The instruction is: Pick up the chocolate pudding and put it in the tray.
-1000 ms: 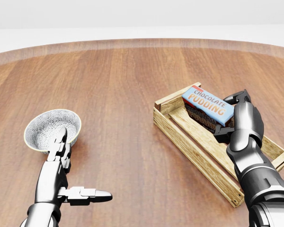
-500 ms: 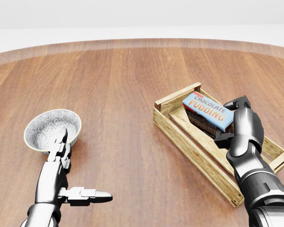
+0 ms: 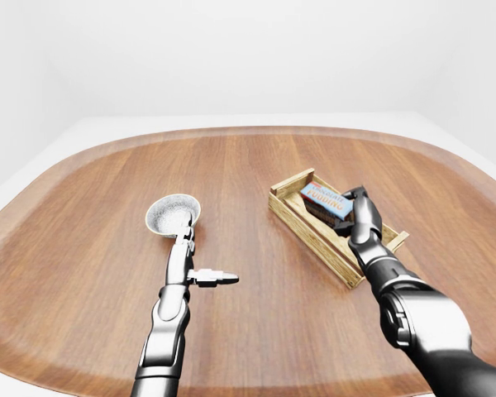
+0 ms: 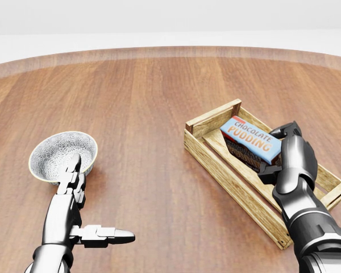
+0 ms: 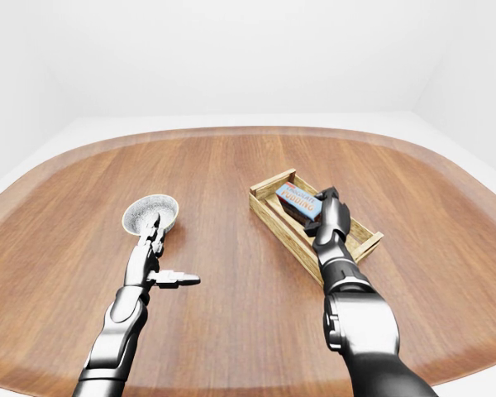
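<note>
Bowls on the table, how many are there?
1. The bowl sits at the head view's left, just above the left hand, apart from the tray on the right. None seems hidden.

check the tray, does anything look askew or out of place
The chocolate pudding box sits tilted inside the wooden tray, its upper-left end raised rather than flat on the slats, with the right hand at its right end. The bowl stands upright; nothing is spilled or damaged.
</note>
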`<state>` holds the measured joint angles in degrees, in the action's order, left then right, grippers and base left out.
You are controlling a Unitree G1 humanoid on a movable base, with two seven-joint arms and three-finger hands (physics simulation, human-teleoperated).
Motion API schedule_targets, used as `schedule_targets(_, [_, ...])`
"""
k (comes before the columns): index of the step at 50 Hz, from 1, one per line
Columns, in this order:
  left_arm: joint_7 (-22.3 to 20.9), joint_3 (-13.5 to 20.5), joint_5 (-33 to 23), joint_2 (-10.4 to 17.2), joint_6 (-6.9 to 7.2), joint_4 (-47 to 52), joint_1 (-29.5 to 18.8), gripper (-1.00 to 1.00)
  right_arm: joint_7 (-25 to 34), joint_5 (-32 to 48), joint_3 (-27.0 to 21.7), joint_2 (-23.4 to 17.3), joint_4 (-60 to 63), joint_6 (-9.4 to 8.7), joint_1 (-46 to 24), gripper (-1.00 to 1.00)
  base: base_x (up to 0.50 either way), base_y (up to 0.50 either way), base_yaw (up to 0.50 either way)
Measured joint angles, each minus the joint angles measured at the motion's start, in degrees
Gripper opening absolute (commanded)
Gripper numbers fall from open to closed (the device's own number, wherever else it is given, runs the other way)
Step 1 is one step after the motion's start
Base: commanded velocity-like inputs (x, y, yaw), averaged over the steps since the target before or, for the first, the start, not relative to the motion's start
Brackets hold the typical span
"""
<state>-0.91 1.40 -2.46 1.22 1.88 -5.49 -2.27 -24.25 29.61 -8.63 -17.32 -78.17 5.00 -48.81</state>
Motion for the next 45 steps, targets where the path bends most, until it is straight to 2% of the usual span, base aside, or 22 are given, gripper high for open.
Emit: schedule_targets(45, [0.01, -0.03, -0.03, 0.0, 0.02, 0.02, -0.04, 1.0, -0.3, 0.22, -0.55, -0.14, -0.2, -0.01, 1.99, -1.0, 0.0, 0.0, 0.0])
